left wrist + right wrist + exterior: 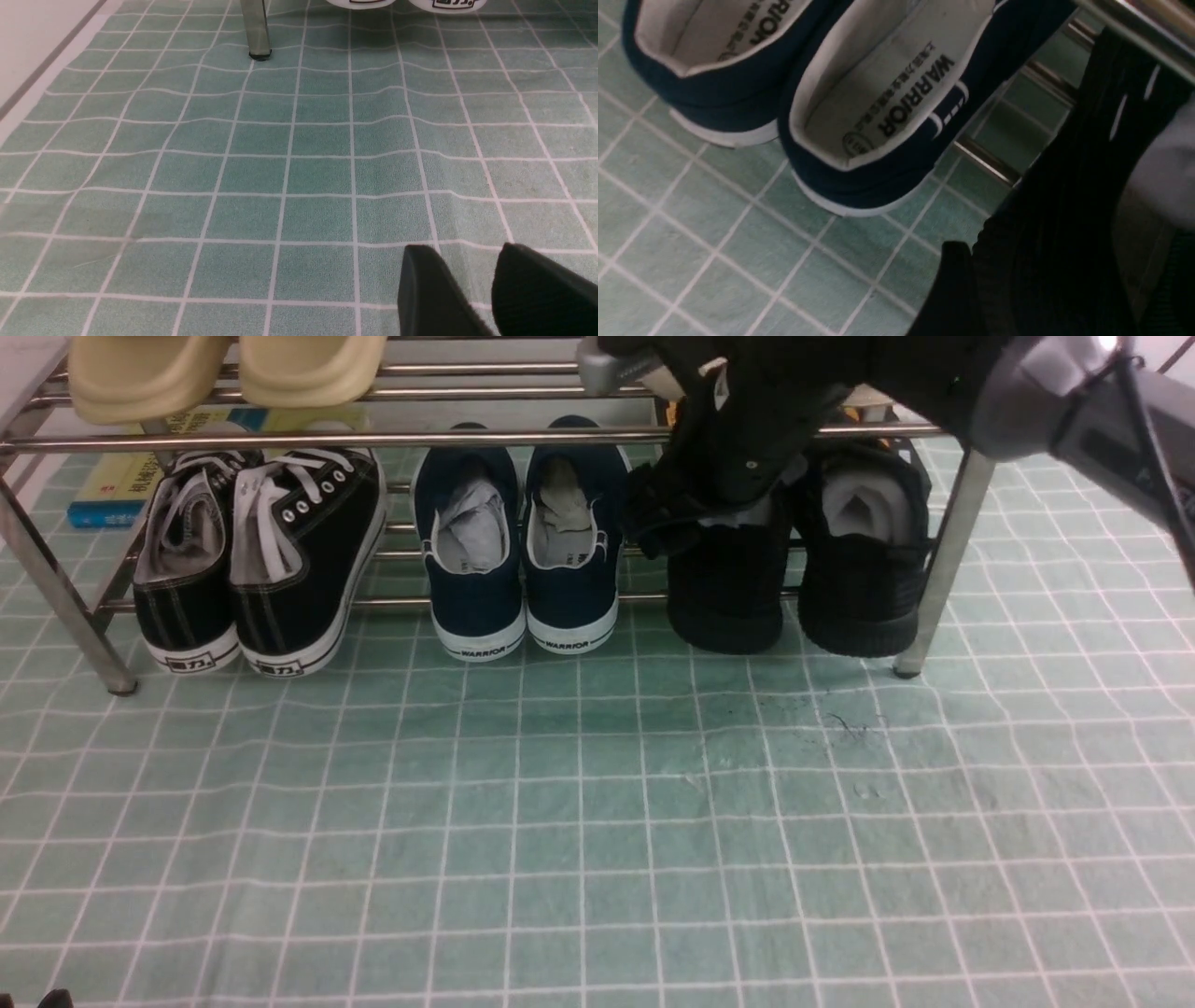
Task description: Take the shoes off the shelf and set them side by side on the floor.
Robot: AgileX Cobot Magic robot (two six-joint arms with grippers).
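Note:
The two all-black knit shoes stand on the lower tier of the steel shelf (467, 437), at its right end: the left shoe (726, 607) and the right shoe (864, 588), white stuffing showing. My right gripper (695, 518) reaches down over the left shoe's opening. One of its fingers (955, 280) lies against the outside of that shoe's ribbed side (1055, 210); the other finger is hidden. My left gripper (467, 261) hovers open and empty over the green gridded floor (597, 821).
Navy WARRIOR shoes (518, 560) sit just left of the black pair, and black canvas sneakers (261, 560) stand further left. Beige slippers (229, 369) lie on the top tier. A book (112, 490) lies behind the rack. The rack's right leg (938, 569) stands beside the right shoe.

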